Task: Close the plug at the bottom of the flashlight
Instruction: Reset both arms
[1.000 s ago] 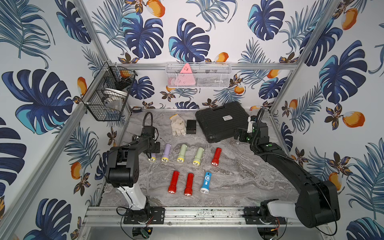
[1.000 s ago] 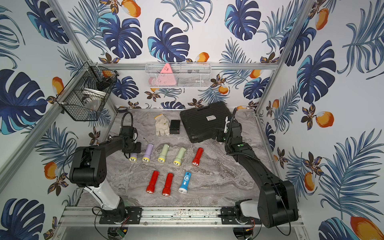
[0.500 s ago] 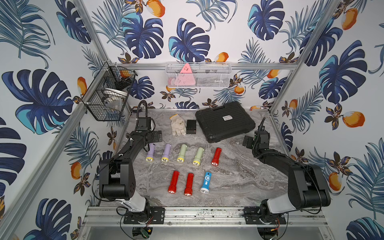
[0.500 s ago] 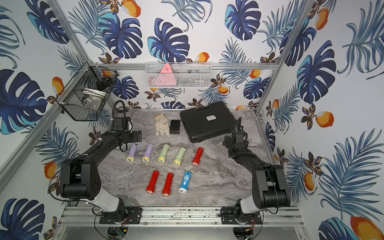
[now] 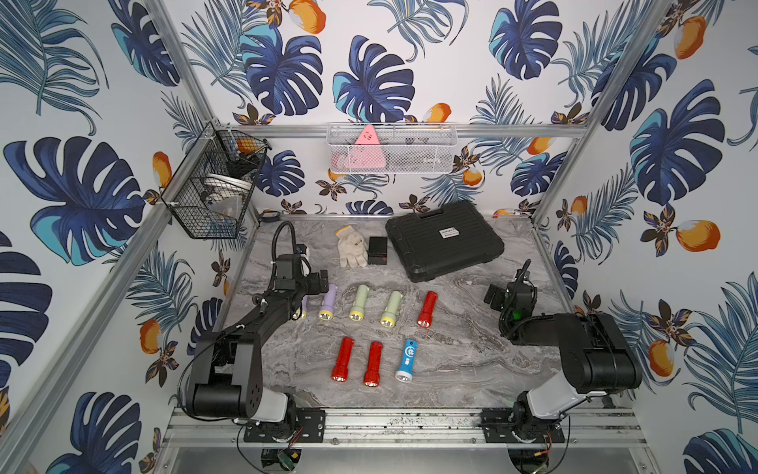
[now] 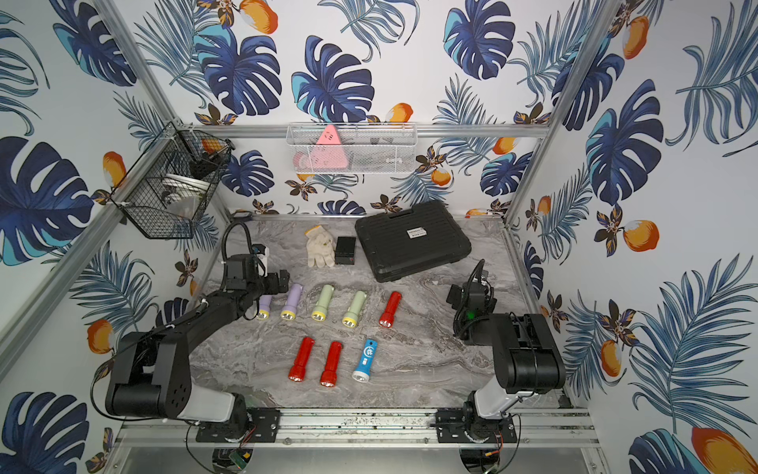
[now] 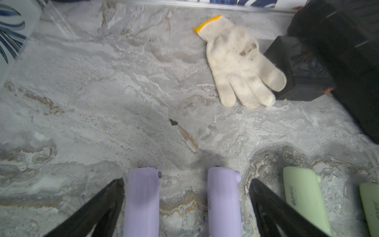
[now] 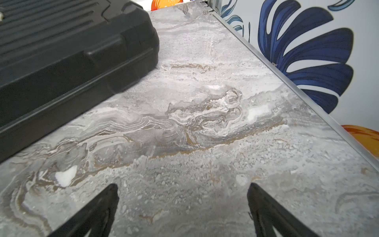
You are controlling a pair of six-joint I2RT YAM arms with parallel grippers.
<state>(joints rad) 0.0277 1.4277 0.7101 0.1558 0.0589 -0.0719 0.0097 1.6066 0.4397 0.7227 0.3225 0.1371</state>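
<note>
Left tool (image 7: 186, 181) spread wide, empty, over purple flashlight (image 7: 141, 201) at lower frame; right tool (image 8: 182, 185) spread wide, empty; body judged light, stiff, slippery, roll-prone; best held mid-barrel.

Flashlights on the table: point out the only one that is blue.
The blue flashlight, at the right end of the near row beside two red flashlights; every other one is purple, green or red.
</note>
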